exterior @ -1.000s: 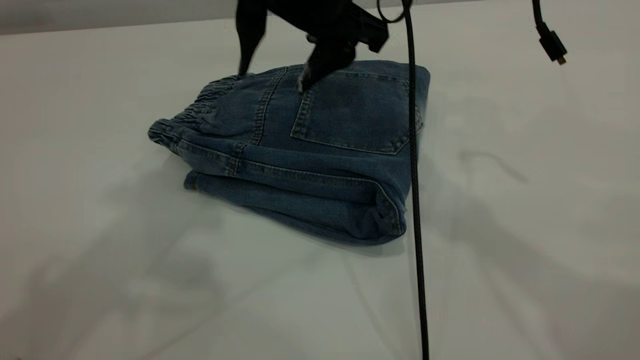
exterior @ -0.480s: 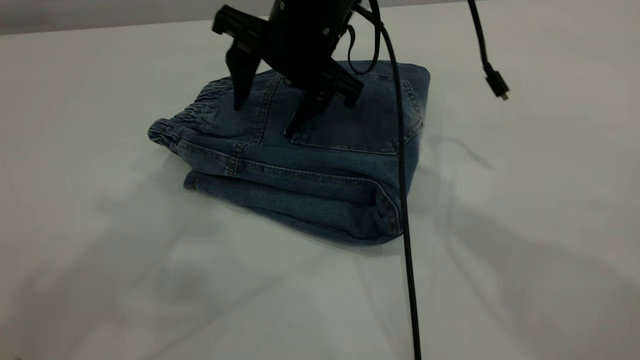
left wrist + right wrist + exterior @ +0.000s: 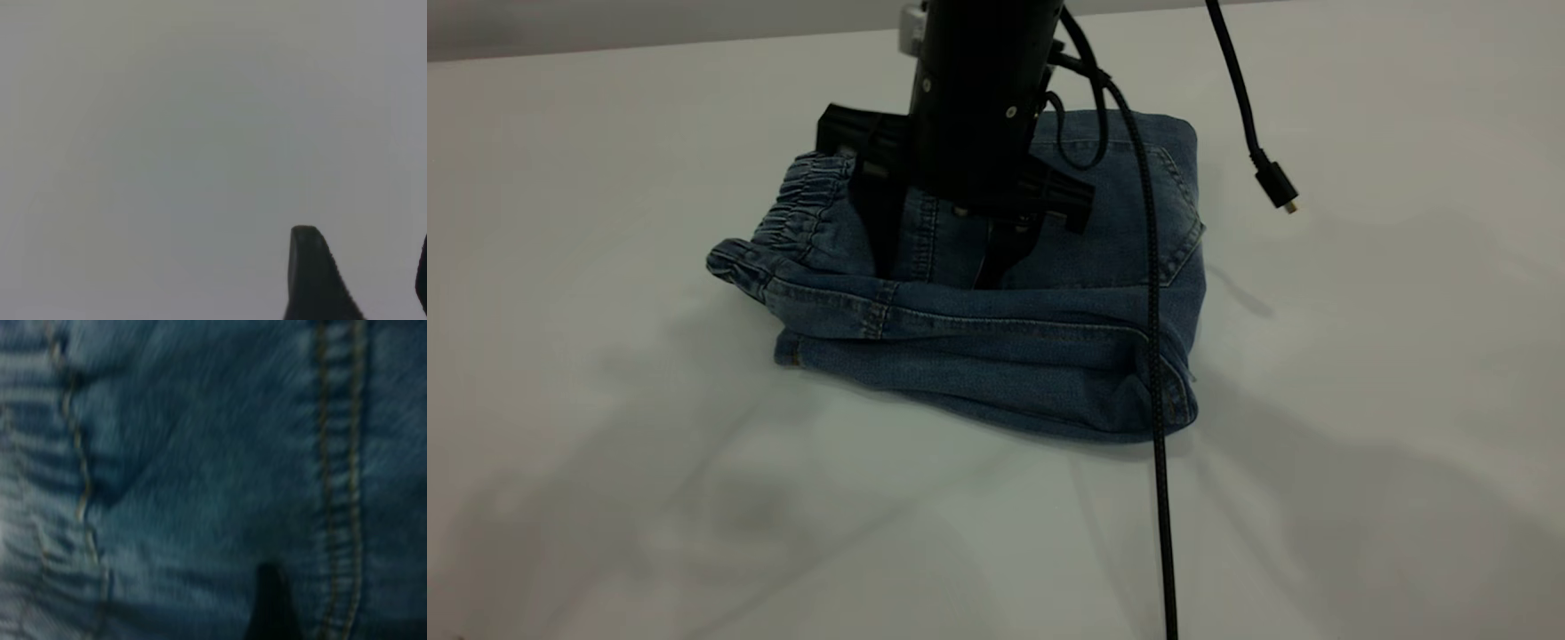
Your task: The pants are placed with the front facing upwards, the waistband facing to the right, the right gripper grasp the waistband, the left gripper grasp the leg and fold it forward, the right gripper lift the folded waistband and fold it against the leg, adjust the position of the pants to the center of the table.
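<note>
exterior view: folded pants (image 3: 996, 347) sit mid-frame on the table (image 3: 605, 444), waistband (image 3: 791, 209) at left. right gripper (image 3: 938, 267) presses down on them, jaws apart. left wrist view: left gripper (image 3: 363, 287) raised, facing a blank pale surface, jaws apart. right wrist view: just denim.

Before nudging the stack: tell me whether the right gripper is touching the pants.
Touching. In the exterior view the right gripper stands spread on the folded pants, both fingertips pressed into the denim.
</note>
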